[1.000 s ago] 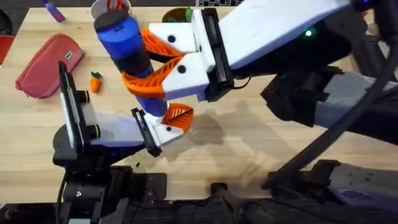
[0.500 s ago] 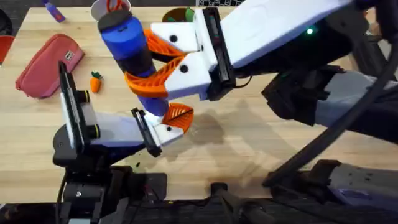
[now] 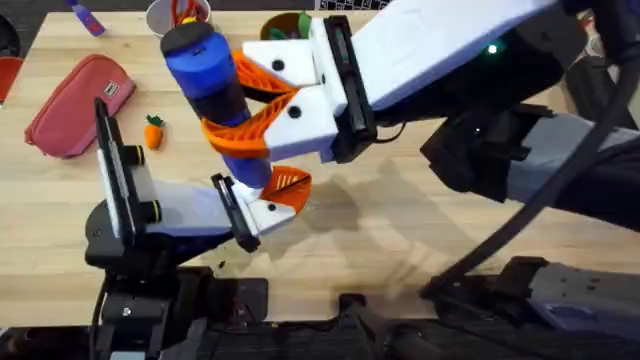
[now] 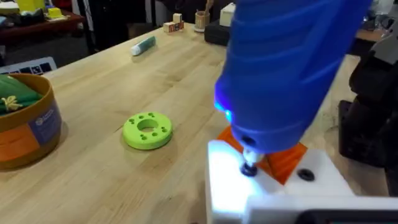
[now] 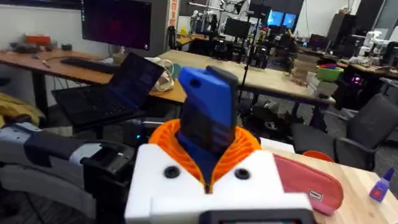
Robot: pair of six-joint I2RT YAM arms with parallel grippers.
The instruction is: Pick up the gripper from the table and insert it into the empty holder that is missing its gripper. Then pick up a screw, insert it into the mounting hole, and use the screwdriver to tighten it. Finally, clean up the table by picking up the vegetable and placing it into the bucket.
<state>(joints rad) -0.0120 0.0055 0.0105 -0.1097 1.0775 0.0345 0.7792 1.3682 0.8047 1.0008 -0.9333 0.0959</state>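
Holder (image 4: 273, 186) beneath screwdriver (image 4: 289, 68) bit.

The screwdriver (image 4: 283, 68) is smooth blue plastic with a soft sheen, clamped in the right gripper (image 3: 250, 105) by ribbed orange pads; beneath its thin silver metal bit the holder (image 4: 273, 186) is glossy white plastic, over a pale, satin-finished wooden table (image 4: 112, 168).

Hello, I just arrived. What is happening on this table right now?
The right claw grips the blue screwdriver upright and presses its bit onto a screw in the white holder at the left arm's tip, where an orange gripper already sits. The toy carrot lies on the table, not yet in the bucket.
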